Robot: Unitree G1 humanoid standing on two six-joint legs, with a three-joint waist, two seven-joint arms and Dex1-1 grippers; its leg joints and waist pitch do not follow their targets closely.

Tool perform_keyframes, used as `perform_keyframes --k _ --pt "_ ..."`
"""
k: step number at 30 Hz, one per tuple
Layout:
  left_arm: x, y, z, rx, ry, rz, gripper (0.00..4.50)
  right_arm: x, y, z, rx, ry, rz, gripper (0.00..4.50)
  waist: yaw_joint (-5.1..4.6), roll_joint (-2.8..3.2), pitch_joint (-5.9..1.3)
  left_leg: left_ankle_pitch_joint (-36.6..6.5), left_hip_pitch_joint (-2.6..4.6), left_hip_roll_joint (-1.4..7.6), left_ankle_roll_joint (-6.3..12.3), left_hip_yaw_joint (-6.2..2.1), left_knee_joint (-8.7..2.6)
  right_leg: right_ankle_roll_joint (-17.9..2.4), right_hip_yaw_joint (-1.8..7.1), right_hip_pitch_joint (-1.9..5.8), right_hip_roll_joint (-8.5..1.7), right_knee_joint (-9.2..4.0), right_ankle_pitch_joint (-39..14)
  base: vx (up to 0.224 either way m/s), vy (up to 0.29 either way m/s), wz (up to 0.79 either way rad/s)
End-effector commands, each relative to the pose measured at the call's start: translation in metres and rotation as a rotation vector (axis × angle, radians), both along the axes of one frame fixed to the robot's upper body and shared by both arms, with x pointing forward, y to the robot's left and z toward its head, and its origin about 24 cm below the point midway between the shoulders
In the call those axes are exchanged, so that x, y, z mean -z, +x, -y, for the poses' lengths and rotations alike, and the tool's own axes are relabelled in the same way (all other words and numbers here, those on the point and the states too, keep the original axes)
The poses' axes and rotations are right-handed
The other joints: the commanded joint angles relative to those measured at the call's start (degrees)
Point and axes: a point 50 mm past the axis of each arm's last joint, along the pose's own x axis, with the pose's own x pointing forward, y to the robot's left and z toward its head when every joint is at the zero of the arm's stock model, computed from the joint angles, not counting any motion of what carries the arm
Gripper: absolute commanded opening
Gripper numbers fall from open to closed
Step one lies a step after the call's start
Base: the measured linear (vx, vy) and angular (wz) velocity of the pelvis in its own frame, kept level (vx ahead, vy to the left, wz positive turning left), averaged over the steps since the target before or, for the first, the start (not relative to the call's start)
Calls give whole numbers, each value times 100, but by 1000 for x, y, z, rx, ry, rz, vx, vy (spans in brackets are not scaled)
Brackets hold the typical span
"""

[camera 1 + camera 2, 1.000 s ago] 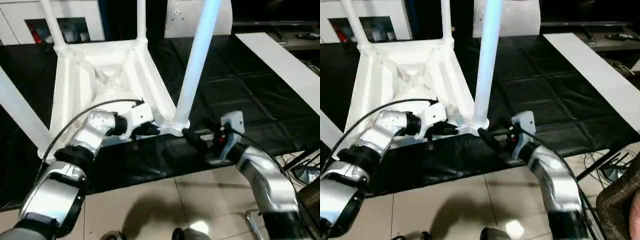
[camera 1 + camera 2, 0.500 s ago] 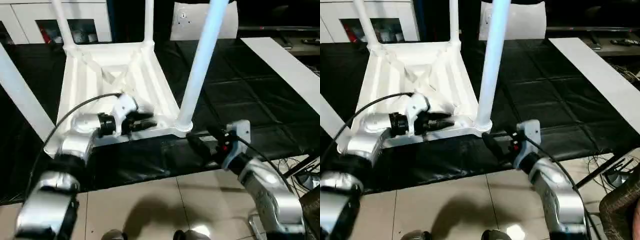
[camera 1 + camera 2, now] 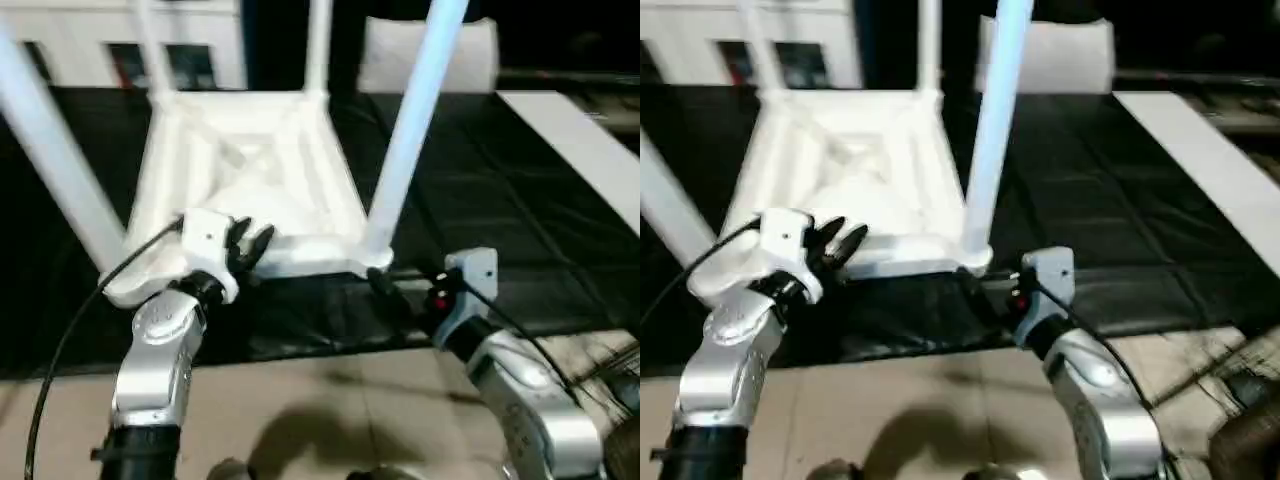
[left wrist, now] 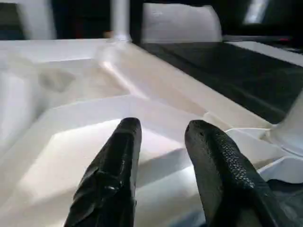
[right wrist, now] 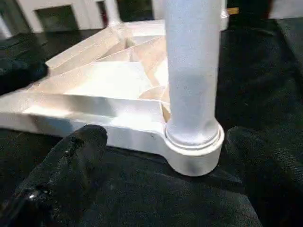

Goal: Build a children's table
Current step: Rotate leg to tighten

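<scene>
**Upturned table on the black mat, both grippers open at its near edge**

The white tabletop (image 3: 255, 190) lay upside down on the black mat (image 3: 480, 200), ribbed underside facing up. All four white tube legs stood in its corner sockets: the near right leg (image 3: 410, 130) and the near left leg (image 3: 55, 160) rose steeply past the top of the head views, and the far left leg (image 3: 150, 45) and far right leg (image 3: 318, 45) stood at the tabletop's back corners.

The left gripper (image 3: 248, 245) sat over the tabletop's near rim, between the two near legs. Its two black fingers (image 4: 113, 175) were parted with a clear gap and nothing between them, pointing across the ribbed underside.

The right gripper (image 5: 156, 156) hovered above the mat just in front of the near right leg's socket (image 5: 194, 142). Its fingers (image 5: 61, 170) were spread wide to either side of the socket, apart from it and holding nothing.

Beyond the tabletop stood a white cabinet (image 3: 120, 45) with glass doors. A flat white board (image 3: 585, 150) lay on the mat, well to the right of the tabletop. In front of the mat, beige floor tiles (image 3: 330, 410) showed under the silver forearms.
</scene>
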Motion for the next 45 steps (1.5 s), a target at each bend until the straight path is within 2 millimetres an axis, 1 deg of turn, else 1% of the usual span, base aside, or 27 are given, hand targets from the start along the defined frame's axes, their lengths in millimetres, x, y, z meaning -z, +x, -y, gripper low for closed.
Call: perform_keyframes --k 1,2,3,4,6,8,10,12,15,21,24,26,27,28,29,30,31,32,33,34,35,36,37,39,42,43,45 --pt "-1 -7 -2 -42 61 -6 179 -3 -2 -1 -14 17 10 450 162 -122 -264 -827 -141 140 231 -36 121 23 1214 457 -1443 -1021 -4762 0 0 0" --pt "0 -12 -2 -44 73 -7 179 -3 -3 -1 -24 10 11 450 221 -86 -300 -848 -112 168 288 -70 45 -168 1275 495 -1428 -991 -4380 -13 59 -9" --pt "0 -16 -1 -44 77 -7 179 -3 -3 -1 -32 2 12 450 226 -19 -340 -616 23 223 463 -75 -266 -839 1106 456 -1083 -865 -3175 -42 100 12" --pt "1 -20 -1 -49 83 -9 179 -3 -4 -1 -45 -6 16 450 122 153 -370 -127 302 259 684 58 -682 -1184 696 232 -361 -602 -1902 -42 100 12" --pt "3 -33 -2 -40 62 -11 179 -4 -6 -2 -71 0 27 450 -149 275 -398 59 491 423 1028 -80 -791 -960 533 16 137 -141 -672 -22 126 7" --pt "2 -38 -5 -66 30 -10 198 -5 -6 -1 -75 9 30 450 -200 189 -323 -1334 416 447 485 17 -877 -896 738 67 20 -342 -774 -33 118 8" --pt "2 -42 -7 -78 14 -13 215 -6 -7 -2 -92 14 37 450 -238 114 -284 -2795 452 274 -342 113 -904 -700 893 59 -87 -539 -1755 -53 60 10" --pt "4 -54 -18 -162 -3 -33 218 -6 -7 -3 -119 -20 47 450 -324 48 -234 -3021 359 230 -430 90 -915 -427 942 75 -130 -624 -2450 -56 26 -1" --pt "4 -67 -30 -275 15 -28 252 -5 -10 -9 -181 8 21 450 -448 4 -239 -3145 368 169 -364 67 -856 -66 940 16 -141 -742 -3225 -19 7 -2" --pt "1 -76 -43 -426 39 -1 256 -3 -10 -13 -216 7 4 450 -590 -63 -215 -3083 360 150 -225 54 -843 116 861 -26 -136 -874 -3598 0 0 0" --pt "-1 -72 -56 -544 74 17 256 -2 -7 -13 -200 9 8 450 -663 -59 -199 -3303 396 127 -250 29 -820 242 764 -48 -111 -938 -3822 0 0 0" --pt "-1 -65 -58 -537 65 15 256 -1 -5 -12 -188 2 3 450 -748 38 -164 -3814 454 168 -288 -17 -881 291 550 8 -53 -1003 -3601 0 0 0" --pt "-2 -63 -58 -533 65 16 256 -1 -5 -12 -186 0 -5 450 -754 74 -139 -4094 440 227 -321 -35 -983 281 477 73 -4 -957 -3345 0 0 0" --pt "-4 -57 -61 -549 73 20 256 -1 -5 -13 -193 -6 -12 450 -682 169 -120 -4679 286 417 -403 -40 -1305 97 459 331 77 -492 -2282 0 0 0" --pt "-5 -54 -63 -566 79 22 256 -1 -5 -13 -198 -10 -6 450 -399 193 -137 -5124 -36 554 -396 104 -1660 15 554 629 125 322 -944 -67 -20 13" --pt "-5 -52 -63 -566 80 22 256 -1 -4 -13 -196 -11 -4 450 -270 188 -113 -5057 17 539 -344 266 -1717 21 625 502 163 381 -696 -17 -92 24" --pt "-5 -50 -63 -561 78 22 256 -1 -4 -13 -192 -11 -2 450 -332 -119 -188 -4263 462 275 -351 290 -1161 291 1024 67 -4 -150 -2490 -17 -92 24" --pt "-6 -49 -62 -559 77 22 256 -1 -4 -13 -191 -11 -2 450 -336 -277 -161 -2429 794 -142 -271 297 -103 584 1110 -537 -413 -1112 -5602 52 -124 16" --pt "-6 -46 -61 -543 66 21 256 -1 -4 -12 -188 -12 0 450 -322 -181 -146 -1746 758 -142 -156 172 69 511 1295 -533 -602 -1194 -6179 25 -59 -9" --pt "-5 -41 -57 -514 57 18 256 -2 -3 -12 -184 -11 4 450 -304 -163 -217 -1140 509 -89 -141 39 -78 339 1214 -207 -615 -1066 -6046 25 -59 -9" --pt "-6 -40 -56 -505 59 18 256 -2 -3 -12 -181 -10 6 450 -264 -127 -238 -1297 466 -5 -237 22 -317 230 1114 -147 -478 -944 -5493 0 0 0" --pt "-7 -39 -51 -473 35 21 256 -3 -3 -11 -166 -13 15 450 -304 -19 -232 -2078 311 118 -415 -33 -696 50 929 -33 -145 -684 -4130 0 0 0" --pt "-7 -39 -49 -463 32 17 256 -3 -2 -11 -155 -15 13 450 -308 46 -289 -2409 272 220 -478 -80 -823 -161 967 43 -72 -527 -2826 0 0 0" --pt "-5 -41 -43 -442 50 -4 256 -1 -1 -7 -96 -16 -17 450 -340 51 -316 -2115 216 226 -397 -29 -874 -507 1025 96 -85 -475 -1727 0 0 0" --pt "0 -47 -36 -401 95 -14 256 0 -2 -6 -102 -32 -15 450 -400 33 -300 -2483 163 194 -373 7 -887 -479 1019 86 -103 -544 -2320 0 0 0" --pt "0 -48 -35 -404 122 -17 256 0 -2 -7 -108 -40 -13 450 -358 120 -322 -2526 -59 118 -208 -230 -992 -465 749 275 -132 -462 -2286 0 0 0" --pt "2 -49 -37 -422 125 -29 256 1 -2 -8 -113 -51 -11 450 -403 200 -381 -2512 -43 144 -172 -500 -972 -691 552 295 -43 -400 -1391 66 -40 37"
